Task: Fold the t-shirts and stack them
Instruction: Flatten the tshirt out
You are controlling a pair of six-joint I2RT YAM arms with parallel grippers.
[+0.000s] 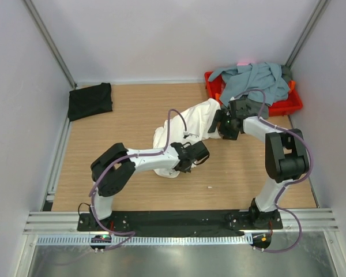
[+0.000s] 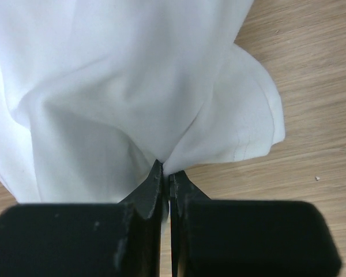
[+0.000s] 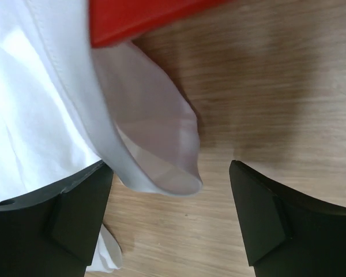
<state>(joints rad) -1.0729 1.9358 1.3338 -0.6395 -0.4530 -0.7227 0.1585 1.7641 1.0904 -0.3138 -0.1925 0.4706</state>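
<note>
The white t-shirt (image 1: 187, 124) lies crumpled on the table (image 1: 104, 133), one end reaching the red tray (image 1: 288, 107). The left gripper (image 2: 166, 176) is clamped on a pinch of its cloth. The right gripper (image 3: 170, 167) stands spread wide (a folded edge lies between its fingers, ungripped).

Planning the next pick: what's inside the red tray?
A grey-blue t-shirt lies heaped in the red tray, draping over its rim; whatever lies beneath it is covered.
</note>
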